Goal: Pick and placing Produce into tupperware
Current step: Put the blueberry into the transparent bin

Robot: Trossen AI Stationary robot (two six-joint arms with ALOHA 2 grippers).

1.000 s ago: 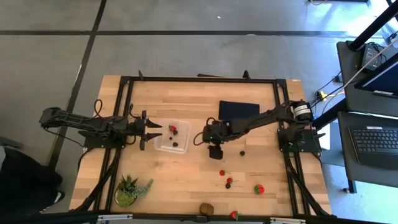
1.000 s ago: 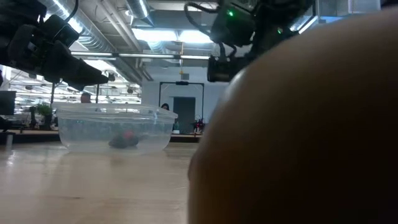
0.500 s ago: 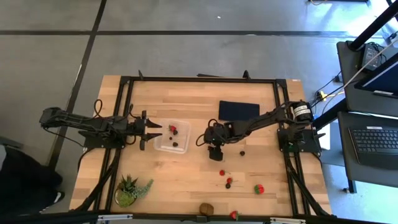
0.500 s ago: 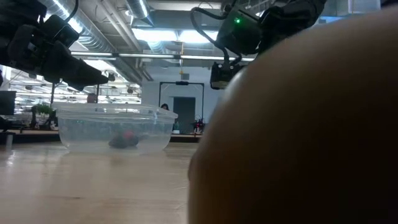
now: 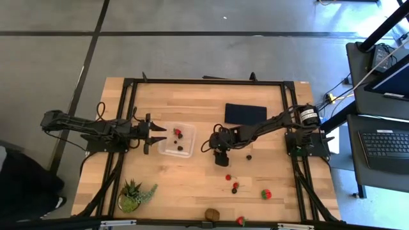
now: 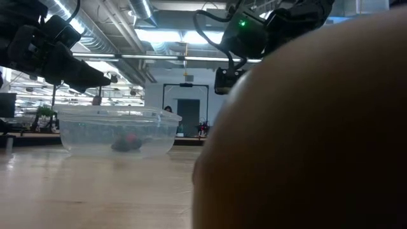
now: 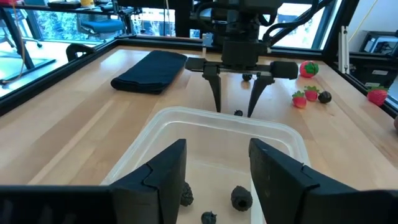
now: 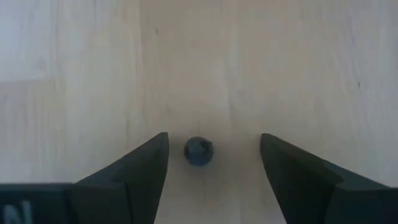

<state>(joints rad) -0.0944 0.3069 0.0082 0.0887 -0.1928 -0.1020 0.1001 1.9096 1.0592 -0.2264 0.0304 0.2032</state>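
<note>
A wooden bench (image 5: pixel 185 185) with a black frame is standing on a grey floor (image 5: pixel 192 57). A dark blue folded cloth (image 5: pixel 245 113) is lying flat on the bench's far half, near the right side. A spiky green potted plant (image 5: pixel 132 195) is sitting at the near left corner. Off the bench to the right, a laptop (image 5: pixel 386 144) is resting open on a dark stand. Ceiling lights and pipes are showing beyond the bench in the low view.
</note>
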